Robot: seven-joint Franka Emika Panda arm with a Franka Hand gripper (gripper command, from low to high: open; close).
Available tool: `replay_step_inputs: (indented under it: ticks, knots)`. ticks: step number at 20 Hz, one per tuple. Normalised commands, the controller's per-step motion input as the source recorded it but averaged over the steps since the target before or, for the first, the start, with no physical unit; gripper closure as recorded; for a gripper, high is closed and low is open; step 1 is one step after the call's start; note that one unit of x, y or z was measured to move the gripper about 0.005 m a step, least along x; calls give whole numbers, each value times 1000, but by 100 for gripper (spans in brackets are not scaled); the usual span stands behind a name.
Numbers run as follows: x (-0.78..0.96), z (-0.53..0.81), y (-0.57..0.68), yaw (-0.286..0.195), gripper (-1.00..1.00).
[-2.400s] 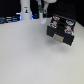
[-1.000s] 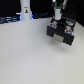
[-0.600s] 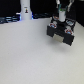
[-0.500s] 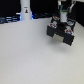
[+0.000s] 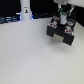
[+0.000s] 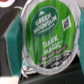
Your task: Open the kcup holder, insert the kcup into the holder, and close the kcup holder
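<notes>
Above the kcup holder (image 5: 62,31), the gripper (image 5: 63,16) clamps the kcup (image 6: 49,36)

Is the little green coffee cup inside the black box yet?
Not yet. The kcup fills the wrist view, green lid facing the camera. In the exterior view the gripper is right over the kcup holder.

Kcup (image 6: 46,36): green lid, white rim, white lettering, black band at bottom edge, small white code square. Holder (image 5: 61,31): black, light slots on front. Bench (image 5: 30,55): plain white. Post (image 5: 25,10): white with black marks.
</notes>
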Motion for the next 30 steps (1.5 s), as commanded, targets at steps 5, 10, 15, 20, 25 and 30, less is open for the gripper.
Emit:
replay_step_inputs:
  ticks: [5,10,15,20,25,30]
  knots:
    - [0,-142,98,0,100]
    - [1,-162,75,0,100]
    - [56,-234,71,0,100]
    - [152,-233,113,0,100]
    - [171,57,189,0,-100]
    - [216,269,115,0,-100]
